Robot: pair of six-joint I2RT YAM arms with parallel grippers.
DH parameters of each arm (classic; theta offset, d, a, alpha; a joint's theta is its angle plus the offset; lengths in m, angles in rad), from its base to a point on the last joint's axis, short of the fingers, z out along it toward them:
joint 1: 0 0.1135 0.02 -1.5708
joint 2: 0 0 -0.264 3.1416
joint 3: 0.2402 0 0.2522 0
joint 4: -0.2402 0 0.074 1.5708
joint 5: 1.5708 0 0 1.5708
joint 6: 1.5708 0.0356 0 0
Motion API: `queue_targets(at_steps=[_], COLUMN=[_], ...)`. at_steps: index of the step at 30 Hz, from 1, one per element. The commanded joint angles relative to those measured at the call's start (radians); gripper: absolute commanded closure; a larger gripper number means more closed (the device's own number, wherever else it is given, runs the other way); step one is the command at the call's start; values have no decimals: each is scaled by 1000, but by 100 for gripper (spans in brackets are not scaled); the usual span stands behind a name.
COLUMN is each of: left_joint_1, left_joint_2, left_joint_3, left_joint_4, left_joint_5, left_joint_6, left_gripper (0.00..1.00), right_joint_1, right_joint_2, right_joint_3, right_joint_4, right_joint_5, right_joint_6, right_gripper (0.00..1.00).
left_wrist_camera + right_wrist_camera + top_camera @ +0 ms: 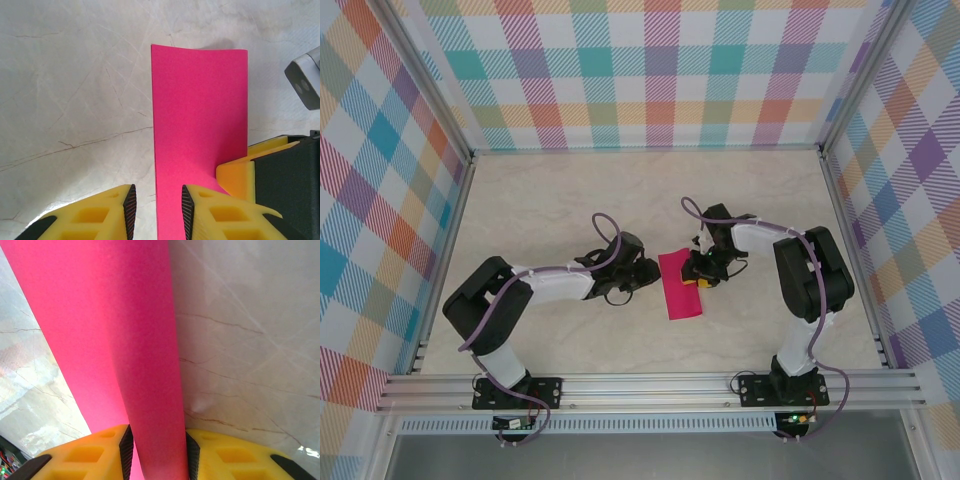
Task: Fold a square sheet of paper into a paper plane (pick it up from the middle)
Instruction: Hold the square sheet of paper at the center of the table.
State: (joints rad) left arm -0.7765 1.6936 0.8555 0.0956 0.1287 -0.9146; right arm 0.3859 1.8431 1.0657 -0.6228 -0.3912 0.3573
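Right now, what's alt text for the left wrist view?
A tall magenta-pink sheet of paper lies on a marbled table. The left gripper straddles its left edge, jaws apart; the right gripper sits at its lower right.

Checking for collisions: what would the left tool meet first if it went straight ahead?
The paper: its edge sits between the left tool's fingers; just beyond, possibly the right tool.

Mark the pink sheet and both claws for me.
pink sheet (pixel 678 295), top view, bare centre of the paper.
left claw (pixel 158 212), left wrist view, midway between its fingertips.
right claw (pixel 159 450), right wrist view, midway between its fingertips.
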Motion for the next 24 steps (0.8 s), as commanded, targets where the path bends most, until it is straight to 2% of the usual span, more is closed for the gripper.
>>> queue_targets(at_steps=[1,14,19,24], left_joint_1=[3,3,3,3], left_joint_2=[15,14,34,83], left_joint_3=[28,23,27,32], left_joint_4=[-23,-17,50,170], left_joint_5=[-15,-11,59,153], left_joint_6=[20,20,18,-19], left_gripper=[68,68,70,79], right_joint_1=[-7,-10,-10,-5], right_joint_2=[71,90,93,94], right_joint_3=[-53,-53,-48,-46], right_joint_4=[41,46,44,37], right_joint_5=[145,165,173,185], right_joint_6=[-20,0,-6,-13], right_gripper=[64,64,64,63])
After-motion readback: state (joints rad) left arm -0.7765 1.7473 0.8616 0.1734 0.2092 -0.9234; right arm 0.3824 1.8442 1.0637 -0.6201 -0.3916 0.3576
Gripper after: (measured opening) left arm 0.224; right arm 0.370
